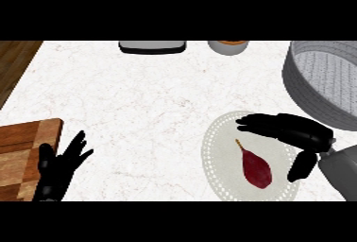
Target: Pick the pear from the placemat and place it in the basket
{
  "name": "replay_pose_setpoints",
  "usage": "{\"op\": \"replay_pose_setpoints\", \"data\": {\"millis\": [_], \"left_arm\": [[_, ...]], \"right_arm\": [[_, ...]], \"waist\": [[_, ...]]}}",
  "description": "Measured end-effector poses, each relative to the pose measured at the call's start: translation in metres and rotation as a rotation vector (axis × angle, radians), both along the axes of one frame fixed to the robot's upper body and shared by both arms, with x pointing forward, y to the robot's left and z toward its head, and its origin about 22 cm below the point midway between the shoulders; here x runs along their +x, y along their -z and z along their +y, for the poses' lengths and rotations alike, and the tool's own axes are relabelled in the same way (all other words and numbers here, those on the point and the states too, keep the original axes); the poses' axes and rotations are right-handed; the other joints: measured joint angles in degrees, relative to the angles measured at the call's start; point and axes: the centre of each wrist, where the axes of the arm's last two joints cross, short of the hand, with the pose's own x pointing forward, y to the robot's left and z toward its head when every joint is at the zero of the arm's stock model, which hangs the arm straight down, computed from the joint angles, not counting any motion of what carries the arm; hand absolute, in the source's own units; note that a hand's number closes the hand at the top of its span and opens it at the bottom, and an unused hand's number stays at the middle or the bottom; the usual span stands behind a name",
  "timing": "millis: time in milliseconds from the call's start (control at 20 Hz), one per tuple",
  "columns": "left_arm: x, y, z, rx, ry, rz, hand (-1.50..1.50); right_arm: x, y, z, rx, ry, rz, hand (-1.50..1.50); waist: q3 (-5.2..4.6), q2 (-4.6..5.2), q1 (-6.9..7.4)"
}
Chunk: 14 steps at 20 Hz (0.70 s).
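A dark red pear (256,168) with a thin stem lies on a round white placemat (222,156) at the lower right of the counter. My right hand (296,131) hovers over the placemat's upper right part, fingers stretched leftward above the pear and thumb hanging down to the pear's right, open and not touching it. The grey basket (315,90) stands at the right edge, just beyond that hand. My left hand (61,163) rests open at the lower left, fingers up.
A wooden cutting board (24,151) lies at the lower left, beside the left hand. At the counter's far edge sit a grey-white appliance (152,46) and an orange-topped cup (229,46). Dark wood floor (15,56) shows past the counter's left edge.
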Motion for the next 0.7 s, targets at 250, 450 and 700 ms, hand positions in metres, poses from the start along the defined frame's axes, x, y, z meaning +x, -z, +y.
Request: {"op": "replay_pose_setpoints", "data": {"millis": [250,450,700], "left_arm": [[-0.002,0.001,-0.004,0.0,0.0,-0.01,0.0],[-0.001,-0.002,-0.005,0.004,0.005,-0.001,0.0],[-0.001,-0.003,-0.008,0.002,0.003,0.002,0.0]], "right_arm": [[-0.001,0.011,0.008,-0.016,-0.012,-0.006,-1.5],[0.0,0.014,0.017,-0.075,-0.023,-0.008,-1.5],[-0.002,0.028,0.027,-0.123,-0.023,0.004,-1.5]], "waist": [[0.01,-0.04,0.03],[-0.07,0.01,0.03],[-0.13,0.05,0.01]]}}
